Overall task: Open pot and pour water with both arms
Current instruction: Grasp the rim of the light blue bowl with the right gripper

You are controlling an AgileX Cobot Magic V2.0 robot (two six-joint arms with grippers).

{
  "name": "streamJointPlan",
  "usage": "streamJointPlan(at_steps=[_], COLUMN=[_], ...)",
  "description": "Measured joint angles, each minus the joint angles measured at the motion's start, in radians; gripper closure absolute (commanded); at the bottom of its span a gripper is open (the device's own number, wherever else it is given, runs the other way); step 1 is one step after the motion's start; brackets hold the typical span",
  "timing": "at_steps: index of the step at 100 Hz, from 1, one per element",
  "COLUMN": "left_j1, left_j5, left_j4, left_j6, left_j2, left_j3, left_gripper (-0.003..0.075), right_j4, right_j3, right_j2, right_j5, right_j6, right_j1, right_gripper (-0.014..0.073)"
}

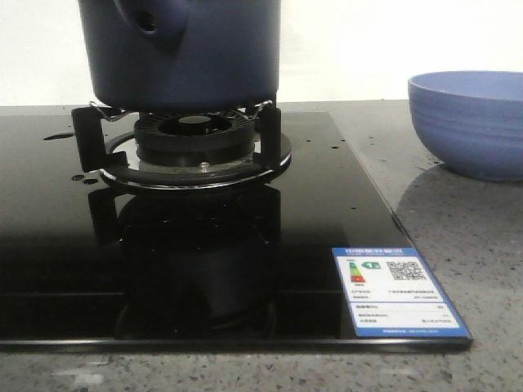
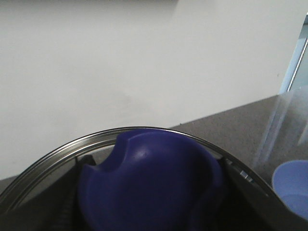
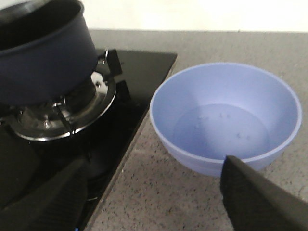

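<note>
Your left gripper (image 2: pixel 151 211) pinches the dark blue knob (image 2: pixel 149 183) of a metal-rimmed lid (image 2: pixel 57 151); only the left wrist view shows this. Your right gripper (image 3: pixel 154 192) is spread wide, its fingers (image 3: pixel 255 197) above the grey speckled countertop (image 3: pixel 159 202), beside the light-blue ribbed bowl (image 3: pixel 226 120). The large dark navy pot (image 1: pixel 184 53) sits uncovered on the burner (image 1: pixel 196 147) of the black glass hob (image 1: pixel 327 204), toward the table's far left. The front view alone shows its holed stub (image 1: pixel 147 18).

The large round straight-sided pot (image 1: pixel 192 53) is dark navy blue. The smaller ribbed plastic bowl (image 1: pixel 470 122) is light blue. The glossy glass hob (image 1: pixel 327 196) is black, the speckled stone counter (image 1: pixel 474 245) grey.
</note>
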Motion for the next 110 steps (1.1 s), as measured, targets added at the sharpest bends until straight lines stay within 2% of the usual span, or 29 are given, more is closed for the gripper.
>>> streamJointPlan(at_steps=[21,64,90,100,110], left_j1=[0.089,0.393,0.470,0.475,0.475], left_j5=[0.035,0.228,0.261,0.261,0.264], left_j4=[0.011,0.030,0.032,0.032,0.032], left_j6=[0.000,0.000,0.000,0.000,0.000], left_j2=[-0.108,-0.257,-0.293,-0.295,-0.295], left_j3=[0.000,0.000,0.000,0.000,0.000], left_gripper=[0.0384,0.0384,0.0384,0.0384,0.0384], right_j4=[-0.021,-0.055,-0.117,-0.121,-0.121], right_j3=[-0.158,-0.597,-0.691,-0.693,-0.693], right_j2=[0.170,0.673,0.893,0.947,0.982], right_j5=[0.126,0.434,0.515,0.526,0.530], right_j6=[-0.002,0.041,0.051,0.053,0.053], right_j1=[-0.042,-0.288,-0.323,-0.323,-0.323], right_gripper=[0.0072,0.0072,0.0074,0.0151,0.0342])
